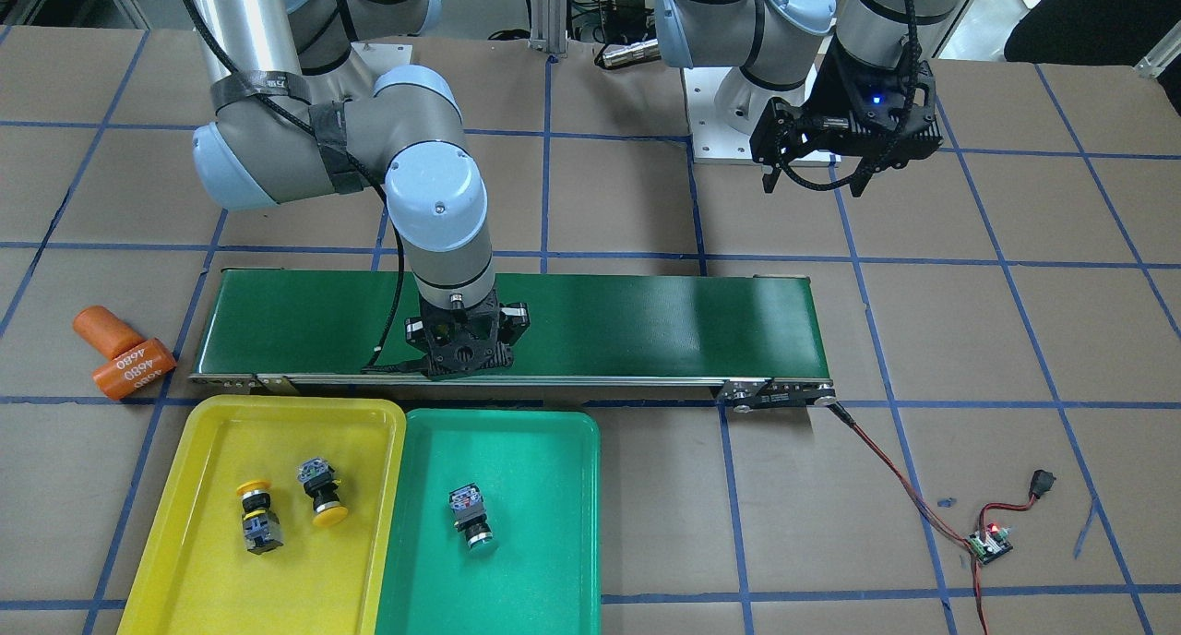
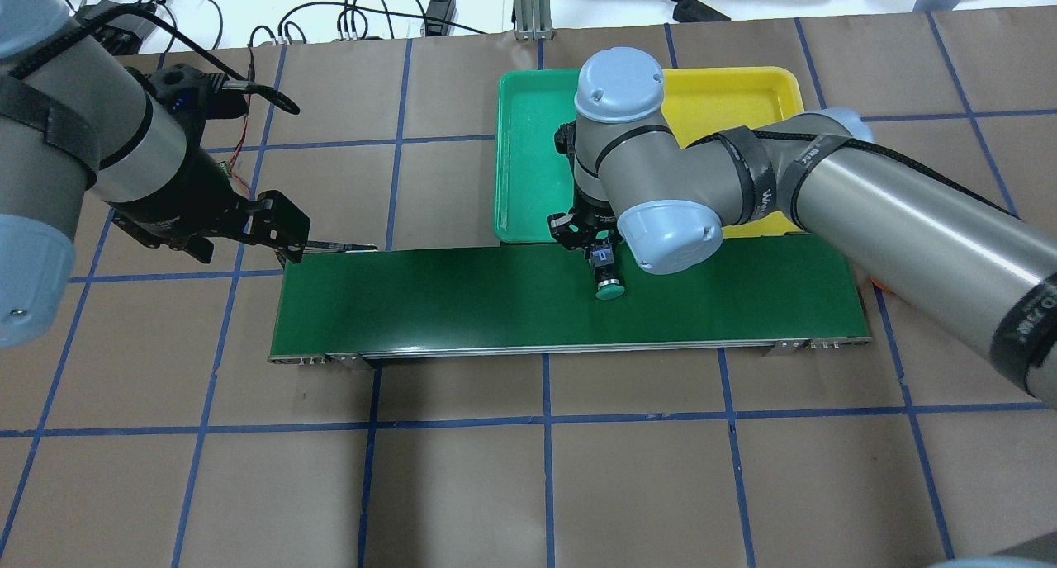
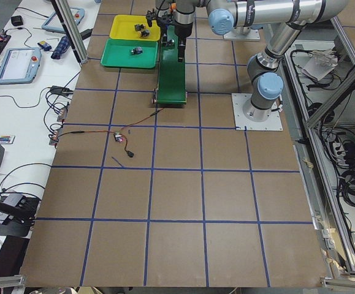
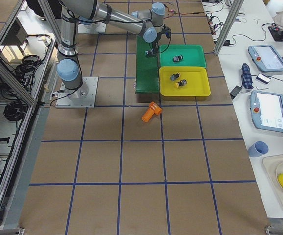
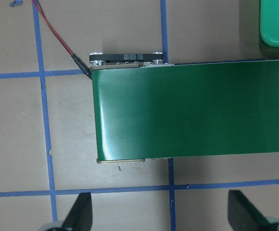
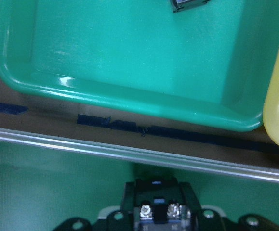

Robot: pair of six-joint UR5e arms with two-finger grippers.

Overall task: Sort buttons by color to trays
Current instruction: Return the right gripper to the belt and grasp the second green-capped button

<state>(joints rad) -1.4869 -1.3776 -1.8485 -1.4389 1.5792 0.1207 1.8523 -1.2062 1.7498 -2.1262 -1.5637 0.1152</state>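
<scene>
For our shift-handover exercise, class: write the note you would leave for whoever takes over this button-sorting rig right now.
Right end effector: shut on the held green button, over the conveyor belt.
Left end effector: open, empty, near the belt's other end.
Done: both yellow buttons lie in the yellow tray; the sorted green button lies in the green tray.
To do: put the held green button in the green tray.
</scene>
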